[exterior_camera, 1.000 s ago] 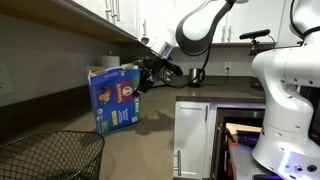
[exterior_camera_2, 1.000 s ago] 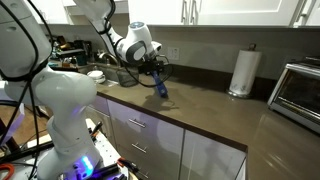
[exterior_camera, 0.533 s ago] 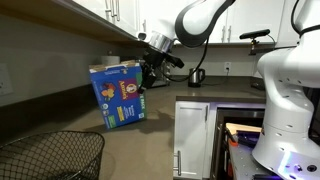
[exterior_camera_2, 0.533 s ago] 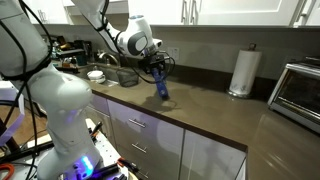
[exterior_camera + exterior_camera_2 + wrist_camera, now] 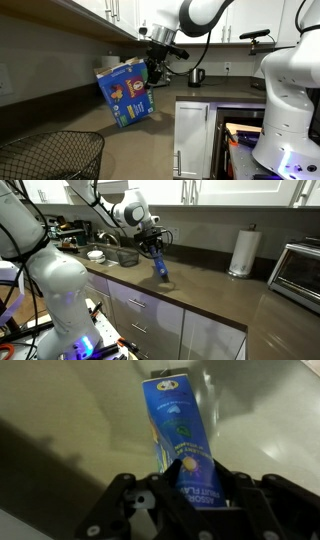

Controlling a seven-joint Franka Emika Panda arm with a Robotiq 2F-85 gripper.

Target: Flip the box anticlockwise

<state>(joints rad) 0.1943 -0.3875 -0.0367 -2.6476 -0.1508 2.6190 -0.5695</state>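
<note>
Nearest in an exterior view, a black wire basket [image 5: 50, 155] sits on the countertop [image 5: 160, 140]. Beyond it the blue box [image 5: 127, 92] is tilted above the counter, its right side edge pinched by the gripper [image 5: 152, 68]; whether its lower corner touches down cannot be told. Farther back, a paper-towel roll [image 5: 241, 252] stands near the wall.

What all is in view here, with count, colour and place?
box: one, blue, tilted, in the gripper
basket: one, dark wire, at the counter's near end
paper towel roll: one, white, upright at the counter's back
counter: one, grey-brown
cabinets: several, white, under and above the counter
gripper: one, black, shut on the box's right side edge
</note>
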